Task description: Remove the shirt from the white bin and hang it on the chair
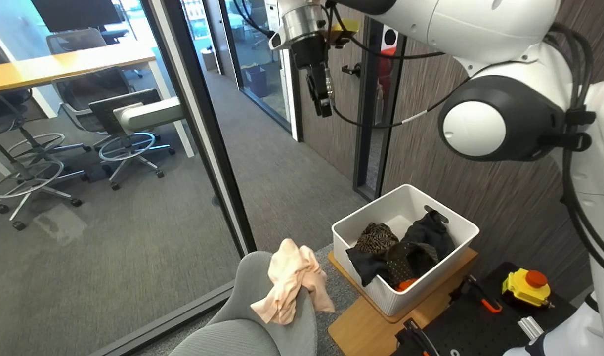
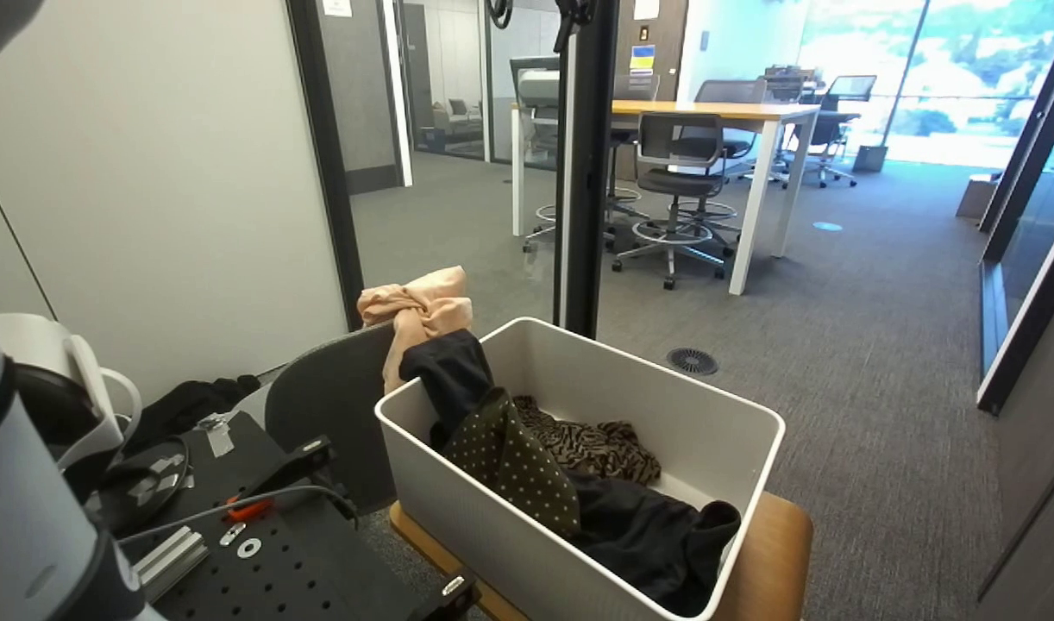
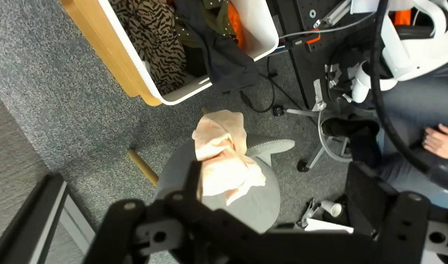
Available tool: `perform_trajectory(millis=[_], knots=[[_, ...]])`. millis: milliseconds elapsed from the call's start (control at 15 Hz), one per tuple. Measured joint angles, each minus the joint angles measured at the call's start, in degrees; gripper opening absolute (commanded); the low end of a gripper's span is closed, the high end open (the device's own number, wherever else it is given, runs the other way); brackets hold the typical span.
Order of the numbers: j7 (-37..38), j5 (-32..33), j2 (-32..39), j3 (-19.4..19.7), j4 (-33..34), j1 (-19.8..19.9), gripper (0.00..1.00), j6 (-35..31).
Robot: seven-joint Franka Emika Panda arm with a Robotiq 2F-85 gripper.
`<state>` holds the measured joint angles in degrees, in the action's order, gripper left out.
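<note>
Wheeled chairs stand at a white-legged table on gray carpet, with a bright window beyond.

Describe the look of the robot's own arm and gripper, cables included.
The arm is smooth white with rounded segments, plus a big dark grey joint bearing a round white cap. Black cables run along it under black straps; a thinner cable has a white section. A silvery wrist collar leads to a black gripper with two blocky fingers.
</note>
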<state>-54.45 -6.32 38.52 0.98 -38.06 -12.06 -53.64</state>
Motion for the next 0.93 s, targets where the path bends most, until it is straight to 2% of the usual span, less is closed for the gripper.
perform_trajectory(millis=[467,933], knots=[[19.5,-2.7,-12.3,0.9,-15.3,1.4,1.0,-7.8],[43.9,-6.6,-26.1,0.8,-33.6,-1.2,1.0,-13.5]])
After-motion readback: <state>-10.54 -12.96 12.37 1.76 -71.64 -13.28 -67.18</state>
